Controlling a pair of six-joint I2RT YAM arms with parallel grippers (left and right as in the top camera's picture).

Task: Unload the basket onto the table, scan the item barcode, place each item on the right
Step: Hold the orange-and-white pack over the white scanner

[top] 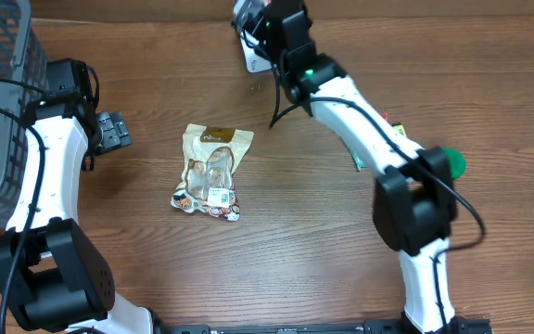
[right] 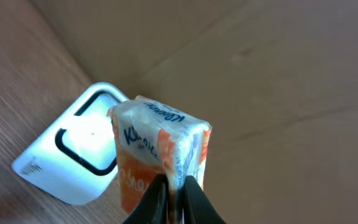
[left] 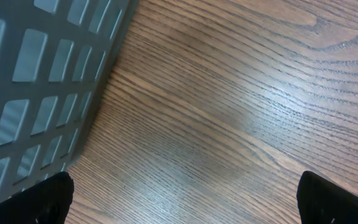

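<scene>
small orange and white tissue packet pinched by its bottom edge in the right gripper, both fingers clamped tight on the wrap, blue lettering on the end facing the wrist camera. packet is held up in the air at the far edge of the table, right over the white scanner; can't tell if it touches the scanner. scanner is a flat white block with a black rounded outline on its face, lying on the wood against a brown cardboard wall. barcode on the packet not visible from here.

right arm stretched out long from the near right side to the far middle. beside its elbow a green round thing and a thin green strip on the table, too small to tell what.

middle of the table: tan snack bag lying flat, white label near its lower end, nothing touching it, well apart from both grippers.

left gripper wide open, holding nothing, hovering above bare wood just beside the grey slotted basket at the left edge.
</scene>
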